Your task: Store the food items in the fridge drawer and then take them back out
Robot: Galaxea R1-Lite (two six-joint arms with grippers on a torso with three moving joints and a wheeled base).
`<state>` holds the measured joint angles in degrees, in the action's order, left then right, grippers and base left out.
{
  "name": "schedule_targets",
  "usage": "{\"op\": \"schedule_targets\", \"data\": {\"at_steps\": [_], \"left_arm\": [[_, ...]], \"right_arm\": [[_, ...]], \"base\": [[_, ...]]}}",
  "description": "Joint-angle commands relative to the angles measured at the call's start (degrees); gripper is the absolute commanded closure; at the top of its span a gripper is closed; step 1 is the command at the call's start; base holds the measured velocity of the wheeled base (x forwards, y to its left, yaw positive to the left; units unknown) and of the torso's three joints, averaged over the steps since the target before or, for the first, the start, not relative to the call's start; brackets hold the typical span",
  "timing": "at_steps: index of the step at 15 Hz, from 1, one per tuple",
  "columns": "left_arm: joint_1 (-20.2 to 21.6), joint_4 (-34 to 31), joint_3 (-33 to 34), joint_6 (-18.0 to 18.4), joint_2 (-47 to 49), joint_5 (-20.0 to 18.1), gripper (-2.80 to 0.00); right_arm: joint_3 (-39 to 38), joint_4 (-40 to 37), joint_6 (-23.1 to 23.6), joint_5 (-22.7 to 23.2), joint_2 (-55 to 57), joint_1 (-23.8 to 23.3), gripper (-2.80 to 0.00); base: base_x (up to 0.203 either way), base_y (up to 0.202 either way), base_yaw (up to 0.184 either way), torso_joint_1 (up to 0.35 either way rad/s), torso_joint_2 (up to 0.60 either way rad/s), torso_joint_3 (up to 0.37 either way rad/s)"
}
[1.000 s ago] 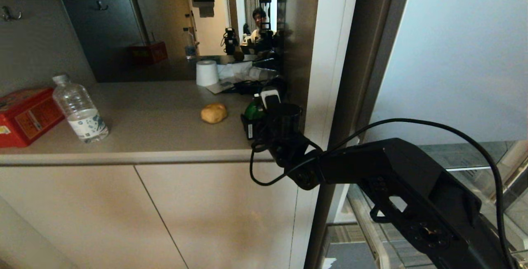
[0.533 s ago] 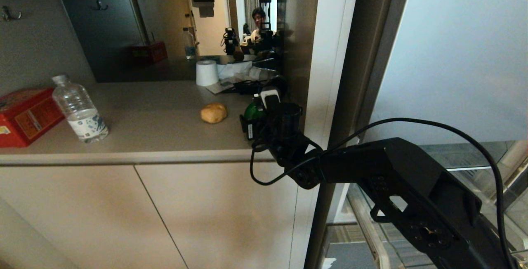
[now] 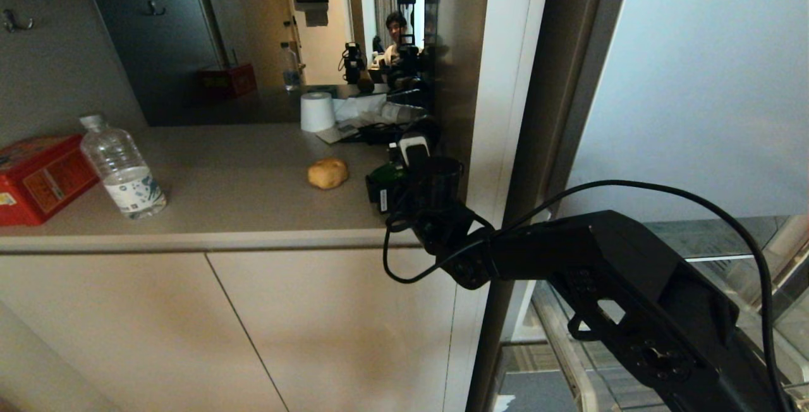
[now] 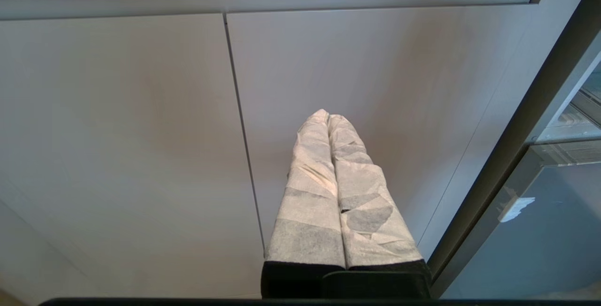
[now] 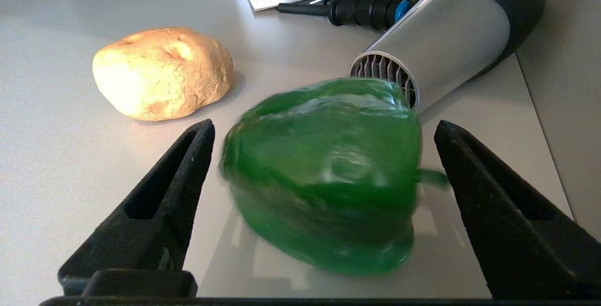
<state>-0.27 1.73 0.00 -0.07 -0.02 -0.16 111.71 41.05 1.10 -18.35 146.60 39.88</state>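
A glossy green bell pepper lies on the pale counter between the fingers of my right gripper, which is open; neither finger touches it. In the head view the pepper peeks out just left of the right gripper, near the counter's right end. A golden-brown potato-like lump sits on the counter a little to its left. The fridge drawer's silver-blue front carries a white tape scrap on its left edge. My left gripper is shut and parked before the cabinet doors.
A silver hair dryer with a black cord lies just behind the pepper. A clear water bottle and a red tin box stand at the counter's left. A white paper roll stands at the back. The tall fridge door is on the right.
The right gripper's fingers have spread wider and let go of the green pepper, which has dropped slightly onto the counter. The arm itself has stayed put.
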Motion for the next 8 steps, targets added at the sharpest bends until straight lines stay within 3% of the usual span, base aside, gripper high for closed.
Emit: {"op": "schedule_targets", "data": {"at_steps": [1,5,8], "left_arm": [[0.0,0.0,0.6,0.0,0.0,0.0,0.00],[0.0,0.0,0.6,0.0,0.0,0.0,0.00],[0.0,0.0,0.6,0.0,0.0,0.0,0.00]], "right_arm": [[0.0,0.3,0.0,-0.1,-0.8,-0.1,-2.80],[-0.4,0.1,0.2,-0.3,-5.2,0.6,-2.80],[-4.6,-0.3,0.4,-0.7,-12.1,3.7,-2.80]], "base": [[0.000,0.000,0.000,0.000,0.00,0.000],[0.000,0.000,0.000,0.000,0.00,0.000],[0.000,0.000,0.000,0.000,0.00,0.000]]}}
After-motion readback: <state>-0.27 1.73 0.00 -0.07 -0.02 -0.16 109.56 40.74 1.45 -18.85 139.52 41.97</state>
